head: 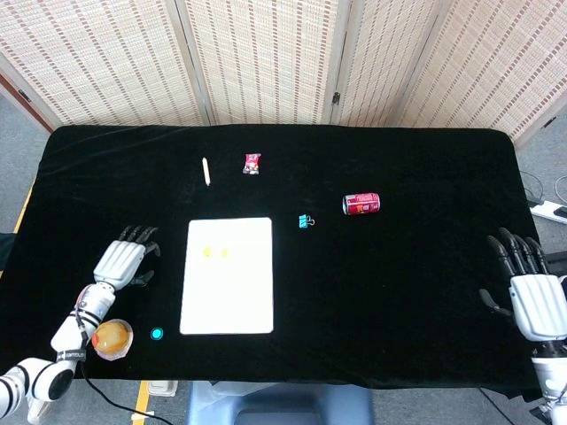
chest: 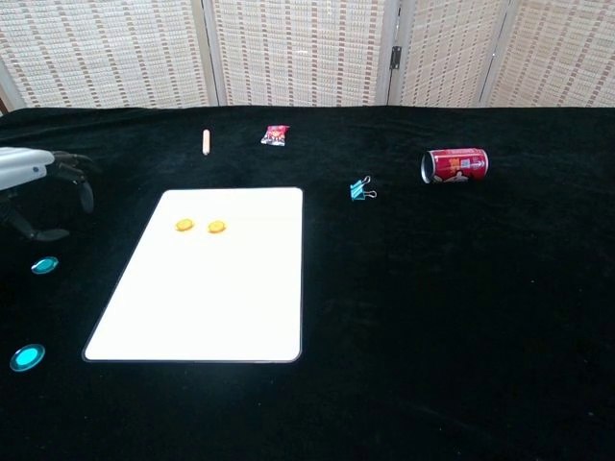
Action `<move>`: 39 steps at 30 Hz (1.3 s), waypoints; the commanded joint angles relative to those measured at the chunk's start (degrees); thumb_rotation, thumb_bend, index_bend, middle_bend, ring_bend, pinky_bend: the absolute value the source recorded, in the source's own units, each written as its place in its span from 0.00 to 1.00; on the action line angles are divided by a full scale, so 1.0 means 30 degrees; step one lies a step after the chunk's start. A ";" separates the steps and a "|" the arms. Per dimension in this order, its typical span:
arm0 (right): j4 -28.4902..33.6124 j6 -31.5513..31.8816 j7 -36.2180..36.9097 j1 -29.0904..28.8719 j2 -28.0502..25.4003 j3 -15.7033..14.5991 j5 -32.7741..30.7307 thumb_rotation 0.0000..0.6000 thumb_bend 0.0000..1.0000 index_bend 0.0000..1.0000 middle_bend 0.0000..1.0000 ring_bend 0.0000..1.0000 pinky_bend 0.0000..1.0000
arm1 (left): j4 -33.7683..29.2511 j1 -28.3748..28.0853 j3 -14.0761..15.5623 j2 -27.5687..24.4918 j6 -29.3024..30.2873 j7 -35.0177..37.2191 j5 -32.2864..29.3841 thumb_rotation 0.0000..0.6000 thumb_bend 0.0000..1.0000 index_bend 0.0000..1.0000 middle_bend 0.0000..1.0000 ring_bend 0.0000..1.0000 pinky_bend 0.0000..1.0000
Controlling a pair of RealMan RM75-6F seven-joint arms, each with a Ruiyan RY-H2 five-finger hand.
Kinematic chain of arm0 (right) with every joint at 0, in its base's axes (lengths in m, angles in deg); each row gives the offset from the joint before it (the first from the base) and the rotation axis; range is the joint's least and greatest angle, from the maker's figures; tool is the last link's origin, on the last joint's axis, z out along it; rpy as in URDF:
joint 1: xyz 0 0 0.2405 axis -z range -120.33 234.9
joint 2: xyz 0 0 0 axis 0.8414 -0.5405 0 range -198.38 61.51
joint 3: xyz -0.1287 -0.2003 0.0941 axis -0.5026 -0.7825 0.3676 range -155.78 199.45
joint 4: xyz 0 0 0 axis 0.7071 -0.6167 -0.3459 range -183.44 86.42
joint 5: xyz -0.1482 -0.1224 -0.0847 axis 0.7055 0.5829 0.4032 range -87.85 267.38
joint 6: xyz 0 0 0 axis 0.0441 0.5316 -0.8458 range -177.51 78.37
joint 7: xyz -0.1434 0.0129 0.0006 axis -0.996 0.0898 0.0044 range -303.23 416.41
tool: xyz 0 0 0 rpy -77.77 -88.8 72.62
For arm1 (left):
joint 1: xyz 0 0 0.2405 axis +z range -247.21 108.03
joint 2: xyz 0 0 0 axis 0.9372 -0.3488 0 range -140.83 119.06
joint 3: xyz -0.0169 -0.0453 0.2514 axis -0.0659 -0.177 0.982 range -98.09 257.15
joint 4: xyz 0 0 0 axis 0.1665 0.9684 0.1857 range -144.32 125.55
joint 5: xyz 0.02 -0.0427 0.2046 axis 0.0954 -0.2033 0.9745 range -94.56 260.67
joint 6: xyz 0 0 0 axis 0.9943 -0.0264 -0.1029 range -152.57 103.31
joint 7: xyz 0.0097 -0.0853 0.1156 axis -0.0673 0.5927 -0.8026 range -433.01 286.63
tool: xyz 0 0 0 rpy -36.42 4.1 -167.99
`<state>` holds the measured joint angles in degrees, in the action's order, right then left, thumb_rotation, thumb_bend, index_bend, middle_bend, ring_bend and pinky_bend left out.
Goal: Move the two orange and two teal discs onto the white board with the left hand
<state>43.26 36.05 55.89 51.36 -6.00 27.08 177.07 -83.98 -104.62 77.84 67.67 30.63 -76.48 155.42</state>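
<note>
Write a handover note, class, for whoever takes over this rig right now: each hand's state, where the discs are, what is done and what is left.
Left hand: holds nothing, fingers apart, over the cloth left of the board.
Right hand: holds nothing, fingers apart, at the table's right edge.
Done: both orange discs lie side by side near the board's far end.
Left: two teal discs, one just below the left hand in the chest view, the other nearer the front edge. Both are on the cloth, left of the board.

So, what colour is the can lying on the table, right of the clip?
The can is red with white markings; the chest view shows it best.
</note>
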 commanded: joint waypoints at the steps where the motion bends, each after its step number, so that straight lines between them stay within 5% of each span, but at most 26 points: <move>1: 0.0041 0.0011 -0.0023 -0.0037 -0.0024 0.0040 0.0012 1.00 0.34 0.00 0.03 0.03 0.04 | 0.0224 0.0274 0.0280 0.0155 0.0081 -0.0128 0.0238 1.00 0.40 0.42 0.11 0.00 0.00; 39: 0.0496 0.0358 -0.0342 0.0101 -0.0259 -0.0043 0.0121 1.00 0.34 0.00 0.03 0.02 0.03 | 0.2425 0.1594 0.0246 0.1329 -0.0780 0.0996 0.0553 1.00 0.40 0.45 0.11 0.00 0.00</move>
<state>44.75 37.12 54.85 51.66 -6.78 26.95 177.44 -76.75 -99.88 78.60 71.61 28.33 -73.55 157.08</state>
